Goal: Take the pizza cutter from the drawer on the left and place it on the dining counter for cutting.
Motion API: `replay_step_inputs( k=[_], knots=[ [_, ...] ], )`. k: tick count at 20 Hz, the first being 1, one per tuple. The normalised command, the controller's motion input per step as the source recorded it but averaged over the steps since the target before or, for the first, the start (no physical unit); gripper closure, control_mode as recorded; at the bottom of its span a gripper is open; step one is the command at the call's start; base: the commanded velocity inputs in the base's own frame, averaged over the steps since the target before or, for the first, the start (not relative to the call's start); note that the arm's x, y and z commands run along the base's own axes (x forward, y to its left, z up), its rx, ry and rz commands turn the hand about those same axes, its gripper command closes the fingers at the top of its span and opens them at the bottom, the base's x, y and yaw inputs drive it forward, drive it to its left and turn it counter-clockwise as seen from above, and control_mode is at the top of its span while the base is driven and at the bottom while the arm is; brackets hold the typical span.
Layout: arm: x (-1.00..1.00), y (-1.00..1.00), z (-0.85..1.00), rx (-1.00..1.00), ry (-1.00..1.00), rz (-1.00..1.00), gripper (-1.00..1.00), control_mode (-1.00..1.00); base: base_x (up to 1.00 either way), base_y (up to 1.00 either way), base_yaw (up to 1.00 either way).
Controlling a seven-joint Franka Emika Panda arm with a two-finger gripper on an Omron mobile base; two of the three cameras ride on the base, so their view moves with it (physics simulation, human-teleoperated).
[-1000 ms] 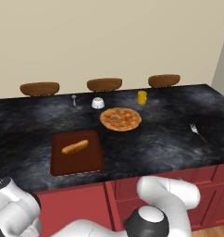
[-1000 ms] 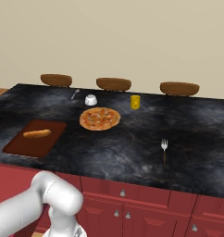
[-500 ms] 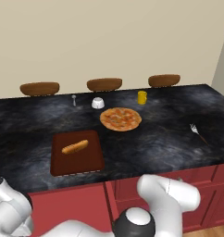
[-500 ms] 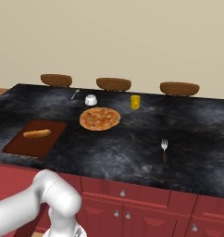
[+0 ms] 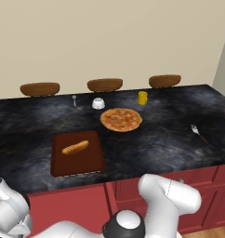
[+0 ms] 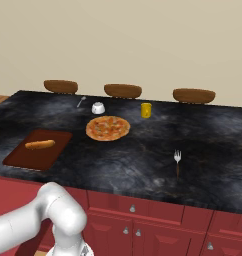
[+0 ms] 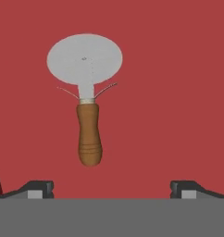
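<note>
Red drawer floor carries the pizza cutter while the empty claw, spread wide, must descend onto its handle.

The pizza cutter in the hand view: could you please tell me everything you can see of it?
The pizza cutter lies flat on a plain red surface, wheel toward the top of the hand view, handle toward the bottom. Its round wheel looks pale grey metal, with a thin wire guard curving out at the neck. The rounded handle looks like orange-brown wood with faint grooves. Nothing touches it; the open claw sits below it.
</note>
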Motion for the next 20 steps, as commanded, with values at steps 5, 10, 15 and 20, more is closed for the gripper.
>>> replay_step_inputs(
  k=[5,10,15,20],
  knots=[
    [0.01,0.0,-0.26,0.0,0.0,0.0,-1.0,-1.0,0.0,0.0,0.0],
    [0.0,0.0,-0.23,0.0,0.0,0.0,-1.0,-1.0,0.0,0.0,0.0],
    [0.0,0.02,-0.2,0.0,0.0,0.0,-1.0,-1.0,0.0,0.0,0.0],
    [0.0,0.24,-0.17,0.0,0.0,0.0,-1.0,-1.0,0.0,0.0,0.0]
  ],
)
